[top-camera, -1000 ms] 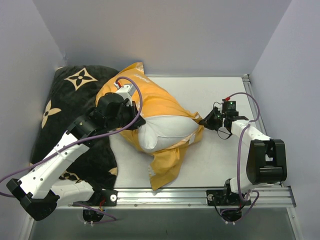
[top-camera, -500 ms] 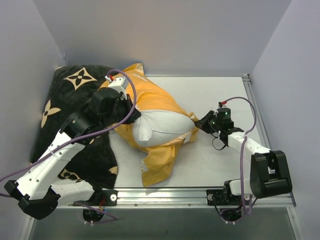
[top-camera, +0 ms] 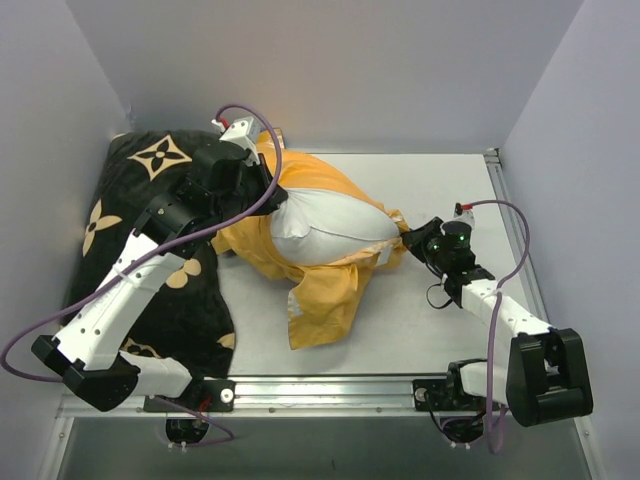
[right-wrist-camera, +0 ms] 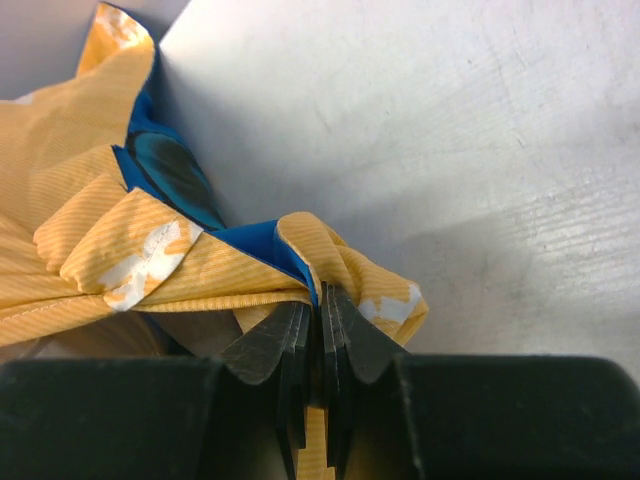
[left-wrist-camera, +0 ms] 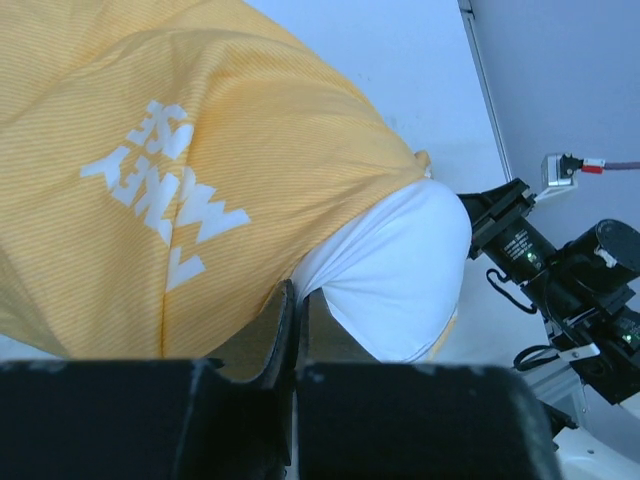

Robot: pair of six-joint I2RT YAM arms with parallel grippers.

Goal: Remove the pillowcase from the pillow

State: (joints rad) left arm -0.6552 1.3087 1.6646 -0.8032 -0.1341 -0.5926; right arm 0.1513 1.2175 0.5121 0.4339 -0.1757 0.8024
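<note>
Pillowcase [top-camera: 322, 292] lies mid-way across the table [top-camera: 440, 180], orange face up, bunched round the pillow [top-camera: 325, 218]. The pillow's white belly bulges out of the open side, and a loose flap hangs toward the near edge. Right gripper [right-wrist-camera: 322, 300]: jaws pinched on a gathered fold of the hem, blue lining showing just beside. Left gripper [left-wrist-camera: 296, 300]: jaws pressed together where cover meets pillow; you cannot tell whether they nip cloth or stuffing. Black cushion [top-camera: 120, 210] lies under the left arm, touching the cover. Judgement: the cover is thin, light and floppy, and will likely slide and stretch rather than push. The pillow is soft and will squash. Take the cover by a doubled fold at hem or corner, and the pillow deep on its bare white bulge.
</note>
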